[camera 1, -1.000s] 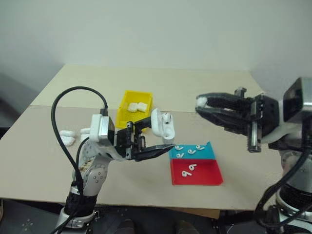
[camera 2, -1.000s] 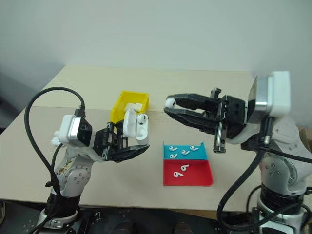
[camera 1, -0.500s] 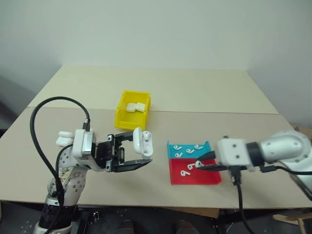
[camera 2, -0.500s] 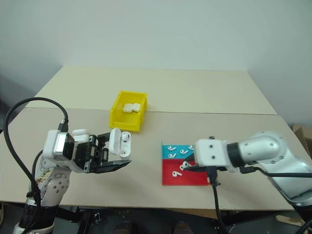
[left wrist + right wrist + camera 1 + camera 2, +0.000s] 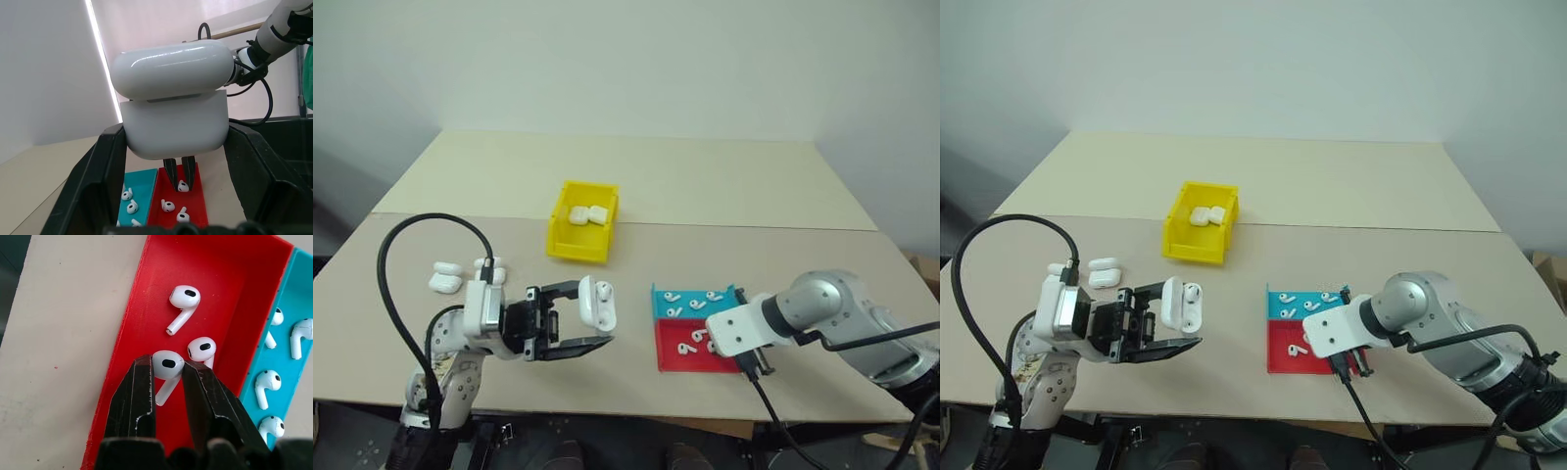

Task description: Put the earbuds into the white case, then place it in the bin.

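Already the white case (image 5: pixel 598 303), lid open with one earbud seated, sits pinched in the left gripper (image 5: pixel 585 318) at lower left. The right gripper (image 5: pixel 167 382) pinches an earbud (image 5: pixel 167 365) in the red tray (image 5: pixel 146 293). Inserting it, closing the lid and reaching the yellow bin (image 5: pixel 579 245) at centre remain.

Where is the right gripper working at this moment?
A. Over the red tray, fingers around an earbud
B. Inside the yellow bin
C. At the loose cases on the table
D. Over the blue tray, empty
A: the right gripper has its fingers on either side of an earbud inside the red tray.
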{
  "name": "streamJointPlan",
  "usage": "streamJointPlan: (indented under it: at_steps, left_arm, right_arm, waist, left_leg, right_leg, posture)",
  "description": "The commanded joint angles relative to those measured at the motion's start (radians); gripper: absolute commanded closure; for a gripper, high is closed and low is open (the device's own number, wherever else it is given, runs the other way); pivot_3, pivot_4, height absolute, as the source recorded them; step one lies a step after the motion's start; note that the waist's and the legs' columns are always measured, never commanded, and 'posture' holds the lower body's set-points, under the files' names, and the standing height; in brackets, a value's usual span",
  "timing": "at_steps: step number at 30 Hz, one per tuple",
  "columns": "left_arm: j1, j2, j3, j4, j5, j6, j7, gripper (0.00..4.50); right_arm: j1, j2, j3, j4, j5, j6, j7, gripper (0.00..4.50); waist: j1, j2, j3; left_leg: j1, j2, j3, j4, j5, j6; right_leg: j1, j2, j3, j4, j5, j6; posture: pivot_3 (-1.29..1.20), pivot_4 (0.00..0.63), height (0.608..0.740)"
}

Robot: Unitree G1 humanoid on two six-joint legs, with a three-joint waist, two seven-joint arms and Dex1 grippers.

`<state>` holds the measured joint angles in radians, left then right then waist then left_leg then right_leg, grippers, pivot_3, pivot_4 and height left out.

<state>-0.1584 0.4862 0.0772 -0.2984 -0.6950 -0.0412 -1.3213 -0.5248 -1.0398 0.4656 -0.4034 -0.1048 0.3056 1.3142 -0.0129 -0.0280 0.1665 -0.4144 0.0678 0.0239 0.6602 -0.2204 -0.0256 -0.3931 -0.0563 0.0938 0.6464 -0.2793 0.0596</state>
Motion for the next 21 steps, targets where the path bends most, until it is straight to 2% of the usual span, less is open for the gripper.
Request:
streamJointPlan:
  at_steps: [1,2,10,15,18,21]
  left_arm:
    - [0.002,0.01,0.017,-0.03,0.006,-0.029,0.007,1.77]
    - [0.002,0.01,0.017,-0.028,0.008,-0.032,0.007,1.77]
    - [-0.009,0.014,0.018,-0.014,0.015,-0.044,0.005,1.77]
    - [-0.007,0.024,0.03,-0.009,0.013,-0.045,-0.001,1.77]
    - [-0.001,0.034,0.039,-0.006,0.009,-0.045,-0.007,1.77]
    - [0.01,0.043,0.045,-0.004,0.01,-0.045,-0.013,1.77]
  right_arm:
    - [0.02,0.021,0.004,0.014,-0.038,-0.048,-0.01,3.84]
    - [0.024,0.031,0.005,0.018,-0.044,-0.049,-0.011,3.84]
    - [0.047,0.056,-0.003,0.045,-0.106,-0.097,-0.02,1.25]
    - [0.019,0.032,-0.083,0.0,-0.048,-0.062,0.012,1.25]
    - [-0.054,0.011,-0.153,-0.02,0.03,-0.013,0.067,1.25]
    - [-0.15,0.014,-0.171,0.04,0.042,-0.004,0.086,1.25]
  waist:
    - [0.0,0.0,0.0]
    - [0.0,0.0,0.0]
    - [-0.001,0.0,0.0]
    - [-0.001,0.0,0.0]
    - [-0.002,0.0,0.0]
    - [-0.007,0.0,0.0]
  left_leg:
    - [0.0,0.0,0.0,0.0,0.0,0.0]
    - [0.0,0.0,0.0,0.0,0.0,0.0]
    - [0.003,0.0,0.0,0.0,0.0,0.0]
    - [0.004,0.0,0.0,0.0,0.0,0.0]
    - [0.003,0.0,0.0,0.0,0.0,0.0]
    - [0.004,0.0,0.0,0.0,0.0,0.0]
  right_leg:
    - [0.0,0.0,0.0,0.0,0.0,0.0]
    - [0.0,0.0,0.0,0.0,0.0,0.0]
    - [0.003,0.0,0.0,0.0,0.0,0.0]
    - [0.003,0.0,0.0,0.0,0.0,0.0]
    - [0.003,0.0,0.0,0.0,0.0,0.0]
    - [0.003,0.0,0.0,0.0,0.0,0.0]
  posture:
    - [0.0,0.15,0.74]
    - [0.0,0.15,0.74]
    - [0.0,0.15,0.74]
    - [0.0,0.15,0.74]
    - [0.0,0.15,0.74]
    - [0.0,0.15,0.74]
